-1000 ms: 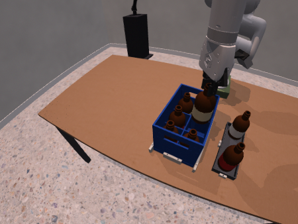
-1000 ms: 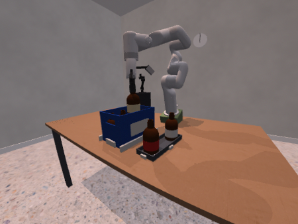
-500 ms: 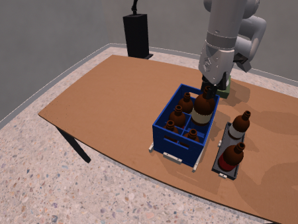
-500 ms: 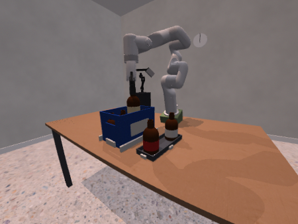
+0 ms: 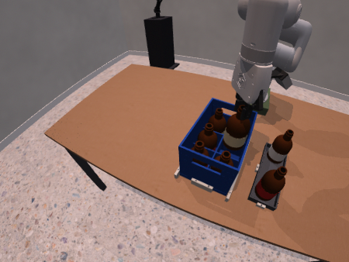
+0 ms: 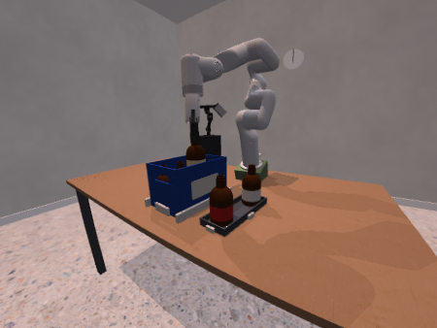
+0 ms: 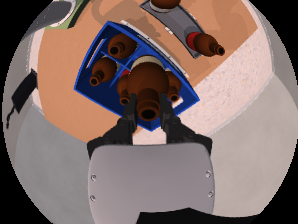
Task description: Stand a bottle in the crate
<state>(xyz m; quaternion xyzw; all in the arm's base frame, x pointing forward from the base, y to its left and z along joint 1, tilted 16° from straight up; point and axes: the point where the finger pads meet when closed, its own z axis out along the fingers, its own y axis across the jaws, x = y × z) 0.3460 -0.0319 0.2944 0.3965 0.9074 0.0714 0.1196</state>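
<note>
top view: the tool [image 5: 244, 108] pinches the neck of a white-labelled bottle [image 5: 237, 129], which hangs directly beneath it, partly sunk into a cell of the blue crate [image 5: 207, 170]. five bottles stand in cells nearby; two wait on the tray [image 5: 257, 186] to one side.

exterior view: the bottle's shoulder shows above the crate rim, so lowering looks unfinished.

wrist view: fingers clamp the neck; release remains.

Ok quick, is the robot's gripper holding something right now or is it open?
Gripper: closed on the neck of a brown bottle with a white label, held partway down in the blue crate.
</note>
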